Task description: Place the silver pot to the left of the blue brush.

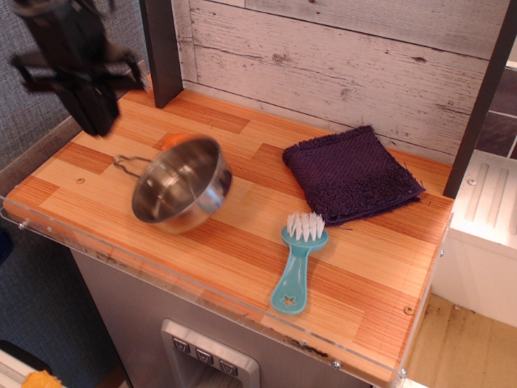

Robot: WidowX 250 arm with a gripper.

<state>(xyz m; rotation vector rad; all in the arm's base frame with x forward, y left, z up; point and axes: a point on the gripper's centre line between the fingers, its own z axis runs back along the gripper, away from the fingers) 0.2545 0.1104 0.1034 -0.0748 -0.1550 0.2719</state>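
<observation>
Now the silver pot (179, 184) lies on the wooden counter (242, 242), tipped so its open mouth faces up and toward the camera, its thin wire loop handle (129, 165) sticking out at about nine o'clock. It looks slightly blurred, so I judge it may not have settled. An orange carrot-like toy (171, 140) peeks out just behind its far rim.

The gripper (90, 113) hangs above the counter's far-left corner, clear of the pot; from the fingertips the pot lies toward roughly four o'clock, with the wire handle as the nearest part. The gripper is dark and smeared, so whether its fingers are spread or together cannot be told; it holds nothing that I can see.

The blue brush (296, 263) rests near the front edge, its long axis running close to twelve-to-six, white bristles at twelve and the star-cut handle end at six. From the brush, the pot sits at about ten o'clock, near but not touching, with bare wood between them. A folded purple cloth (351, 174) lies at the brush's one o'clock.

Judging by this layout, the pot is already on the brush's left side, so the placement looks essentially made, provided the pot comes to rest upright.
</observation>
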